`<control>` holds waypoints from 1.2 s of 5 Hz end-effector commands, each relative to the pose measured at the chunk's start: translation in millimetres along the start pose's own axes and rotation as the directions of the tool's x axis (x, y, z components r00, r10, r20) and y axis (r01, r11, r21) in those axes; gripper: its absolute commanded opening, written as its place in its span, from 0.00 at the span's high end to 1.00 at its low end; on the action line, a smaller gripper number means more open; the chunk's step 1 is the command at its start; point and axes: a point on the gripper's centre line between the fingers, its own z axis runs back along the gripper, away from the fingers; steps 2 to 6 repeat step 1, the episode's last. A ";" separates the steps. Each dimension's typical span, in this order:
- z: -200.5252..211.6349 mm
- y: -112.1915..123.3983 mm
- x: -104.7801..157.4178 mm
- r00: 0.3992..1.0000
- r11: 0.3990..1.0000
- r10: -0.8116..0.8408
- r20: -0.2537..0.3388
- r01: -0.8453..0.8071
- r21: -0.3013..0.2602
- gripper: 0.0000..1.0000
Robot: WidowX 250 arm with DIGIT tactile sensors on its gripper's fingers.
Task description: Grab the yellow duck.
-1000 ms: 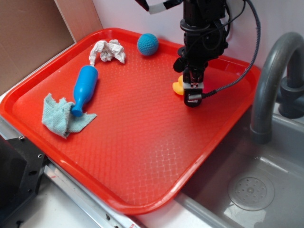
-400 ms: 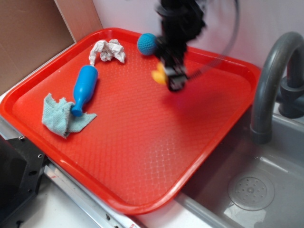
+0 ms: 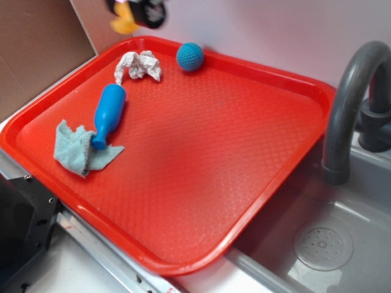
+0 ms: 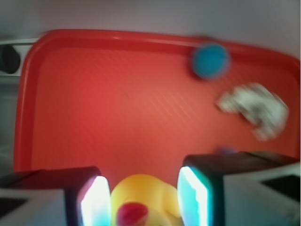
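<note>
Since a second ago the black gripper (image 3: 137, 15) has left the right half of the red plastic tray (image 3: 201, 183) and risen toward the upper left, carrying the small yellow rubber duck (image 3: 125, 23) off the tray surface; both now show blurred at the top edge of the exterior view, above the tray's far left corner. Wrist view: two pale finger pads (image 4: 96, 200) press against either side of the duck (image 4: 141, 197), its red-orange beak facing the camera, so the jaws are clamped on the duck with it held between them. Duck clear of the tray, well above it. On the tray: blue knitted ball (image 3: 190, 57) near the far edge; crumpled white paper wad (image 3: 138, 65) just left of the ball, also by the far edge; blue plastic bottle-shaped toy (image 3: 108, 115) lying on its side toward the left edge, narrow end resting on a light blue-green cloth (image 3: 79, 149) bunched near the left edge. Grey curved faucet (image 3: 351, 97) stands beyond the tray's right edge, over a grey sink basin (image 3: 324, 244) with round drain.
</note>
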 end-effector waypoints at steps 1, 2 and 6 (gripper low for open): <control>7.9 -11.5 -17.9 0.998 0.999 0.050 0.044 -0.049 -0.021 1.00; 7.9 -11.5 -17.9 0.998 0.999 0.050 0.044 -0.049 -0.021 1.00; 7.9 -11.5 -17.9 0.998 0.999 0.050 0.044 -0.049 -0.021 1.00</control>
